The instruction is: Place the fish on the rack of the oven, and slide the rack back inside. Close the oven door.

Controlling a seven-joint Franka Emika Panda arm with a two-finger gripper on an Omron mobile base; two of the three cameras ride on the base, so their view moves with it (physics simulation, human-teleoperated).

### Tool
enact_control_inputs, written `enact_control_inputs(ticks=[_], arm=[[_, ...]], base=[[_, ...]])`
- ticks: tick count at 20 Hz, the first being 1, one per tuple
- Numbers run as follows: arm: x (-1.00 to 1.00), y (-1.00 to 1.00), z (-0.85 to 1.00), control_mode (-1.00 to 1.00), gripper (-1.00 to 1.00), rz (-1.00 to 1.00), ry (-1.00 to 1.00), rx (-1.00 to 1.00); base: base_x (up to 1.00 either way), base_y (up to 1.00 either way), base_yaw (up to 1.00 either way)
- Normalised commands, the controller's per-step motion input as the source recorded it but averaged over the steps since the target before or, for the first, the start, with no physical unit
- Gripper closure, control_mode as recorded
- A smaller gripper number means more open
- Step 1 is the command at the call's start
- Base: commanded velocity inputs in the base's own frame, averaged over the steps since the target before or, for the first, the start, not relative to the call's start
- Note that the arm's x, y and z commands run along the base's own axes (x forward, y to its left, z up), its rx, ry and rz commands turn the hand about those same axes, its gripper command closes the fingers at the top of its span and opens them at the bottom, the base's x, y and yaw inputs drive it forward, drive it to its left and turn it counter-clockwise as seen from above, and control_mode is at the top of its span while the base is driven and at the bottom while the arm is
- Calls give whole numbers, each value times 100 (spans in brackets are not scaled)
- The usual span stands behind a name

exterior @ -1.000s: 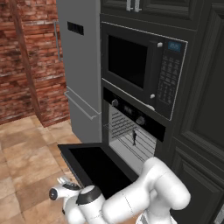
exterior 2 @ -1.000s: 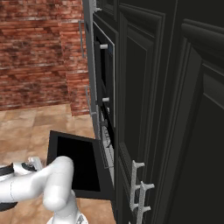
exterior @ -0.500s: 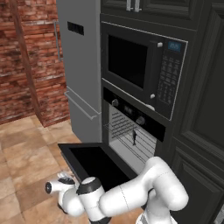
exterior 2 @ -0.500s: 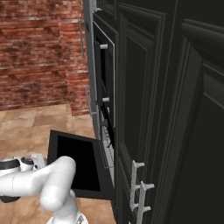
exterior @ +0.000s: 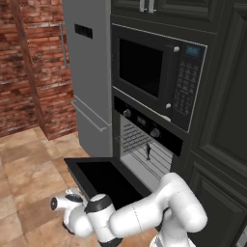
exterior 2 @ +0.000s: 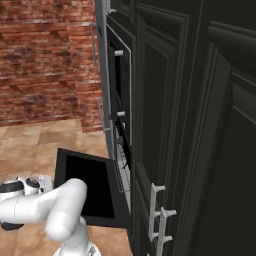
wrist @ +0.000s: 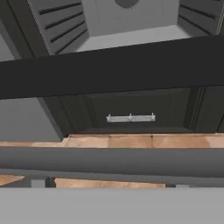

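The gripper (exterior: 57, 204) sits low beyond the door's outer edge, at seven o'clock in the left base view; whether its jaws are released or clenched cannot be told. At two o'clock from it lies the one oven door (exterior: 107, 178), dropped open and flat. Past that, the oven (exterior: 144, 144) shows one rack (exterior: 140, 149) inside its cavity, with one fish (exterior: 148, 152) a small dark shape on it. Two round knobs (exterior: 127, 113) are visible above. One microwave (exterior: 157, 72) sits at one o'clock.
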Motion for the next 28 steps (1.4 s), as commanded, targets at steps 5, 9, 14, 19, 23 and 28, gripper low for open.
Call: enact_control_inputs(ticks=[5, 9, 14, 19, 23, 28], arm=[[0, -76, -100, -100, -100, -52, -37, -34], [0, -86, -73, -100, -100, -51, -35, -38], [11, -61, -12, -100, -100, -49, -27, -44], [22, -60, 0, -100, -100, -47, -19, -43], [27, -68, 0, -100, -100, -46, -15, -40], [36, -80, 0, -100, -100, -43, -10, -33]], base=[[0, 0, 0], [0, 0, 0], [0, 0, 0], [0, 0, 0], [0, 0, 0], [0, 0, 0]])
